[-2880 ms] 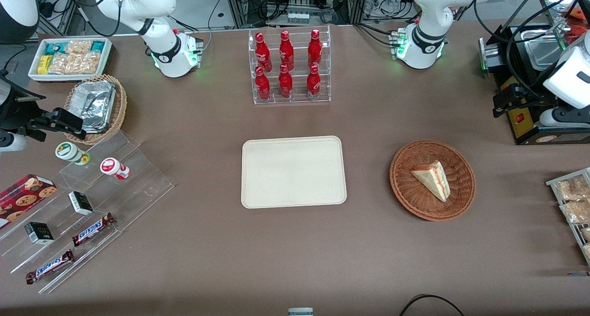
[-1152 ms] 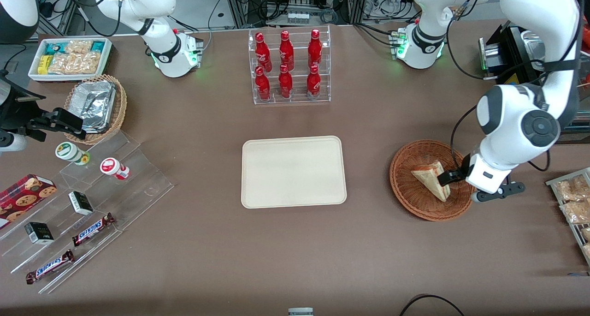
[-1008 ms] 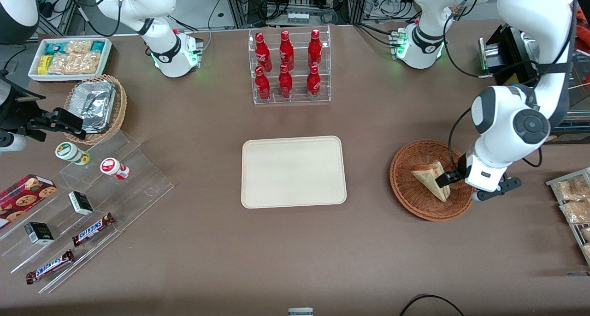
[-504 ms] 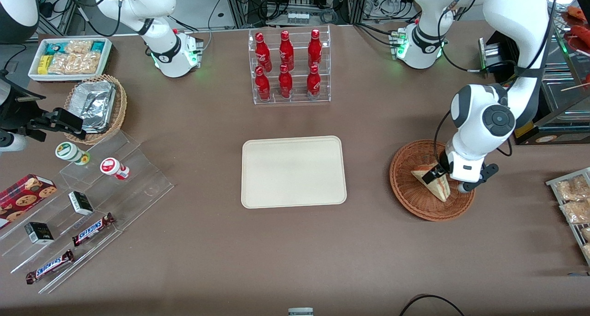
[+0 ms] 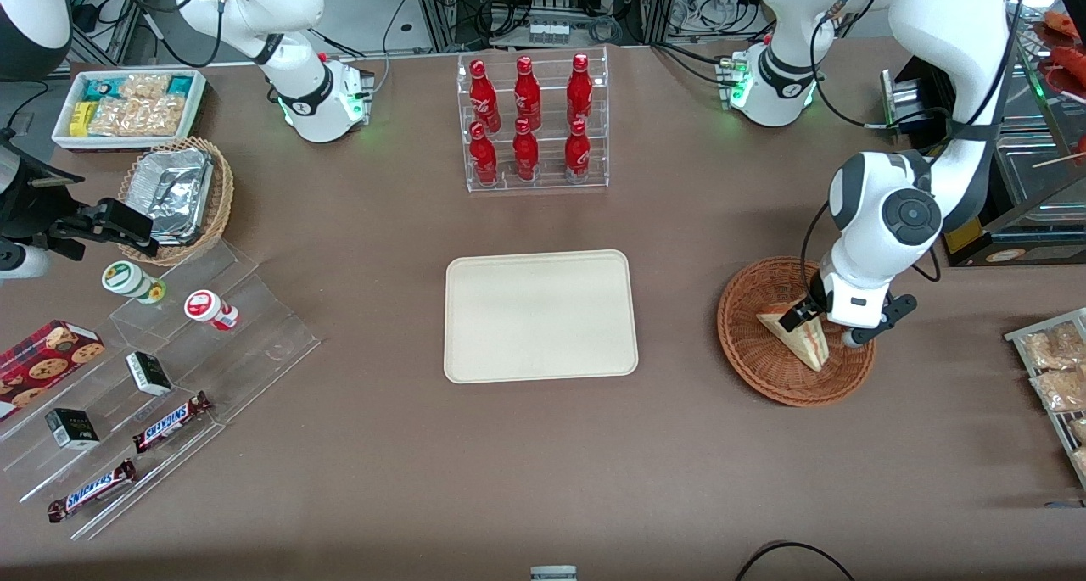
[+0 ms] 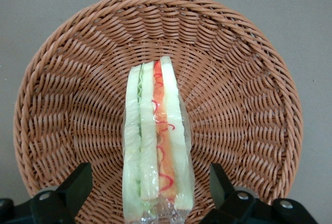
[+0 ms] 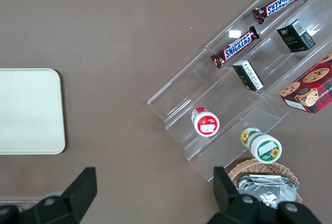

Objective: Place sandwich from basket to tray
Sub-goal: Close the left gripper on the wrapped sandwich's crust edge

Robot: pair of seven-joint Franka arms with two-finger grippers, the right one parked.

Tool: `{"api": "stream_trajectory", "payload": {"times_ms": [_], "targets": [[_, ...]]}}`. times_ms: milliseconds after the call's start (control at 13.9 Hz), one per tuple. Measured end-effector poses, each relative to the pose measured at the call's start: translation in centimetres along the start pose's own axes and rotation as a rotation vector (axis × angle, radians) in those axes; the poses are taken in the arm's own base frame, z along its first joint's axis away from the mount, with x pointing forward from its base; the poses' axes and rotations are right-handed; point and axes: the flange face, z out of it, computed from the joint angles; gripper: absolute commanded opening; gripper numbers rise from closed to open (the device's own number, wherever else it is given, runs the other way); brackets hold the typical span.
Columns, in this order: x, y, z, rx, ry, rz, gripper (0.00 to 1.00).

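The sandwich [image 5: 797, 337] [image 6: 155, 141], a wrapped wedge of white bread with red and green layers, lies in the reddish-brown wicker basket [image 5: 751, 352] [image 6: 244, 99]. My gripper [image 5: 810, 322] [image 6: 150, 190] hangs just above the basket and stands open, one dark finger [image 6: 78, 182] on each side of the sandwich's wide end with a gap to the wrap on both sides. The cream tray [image 5: 540, 315] [image 7: 28, 111] lies bare at the table's middle, toward the parked arm from the basket.
A clear rack of red bottles [image 5: 530, 121] stands farther from the front camera than the tray. A black appliance [image 5: 976, 182] and a rack of snack packets [image 5: 1056, 377] sit at the working arm's end. Stepped acrylic shelves with snacks [image 5: 161, 369] lie toward the parked arm's end.
The arm swung in from the working arm's end of the table and came down over the basket. Its open fingers now straddle the sandwich, which has not moved.
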Motion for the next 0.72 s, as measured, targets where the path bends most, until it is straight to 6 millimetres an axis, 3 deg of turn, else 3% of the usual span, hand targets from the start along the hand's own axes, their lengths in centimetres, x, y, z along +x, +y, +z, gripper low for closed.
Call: {"api": "stream_trajectory", "payload": {"times_ms": [216,288,504,648,720], "targets": [[-0.1,0.0,1.3,-0.003,0.000,-0.004,0.97],[-0.1,0.0,1.6,-0.007,0.003,-0.007,0.87],[-0.2,0.2,2.4,-0.010,0.004,-0.030,0.35],[-0.2,0.4,2.6,-0.015,0.007,-0.039,0.19],[-0.1,0.5,2.5,-0.017,0.009,-0.040,0.18]]}}
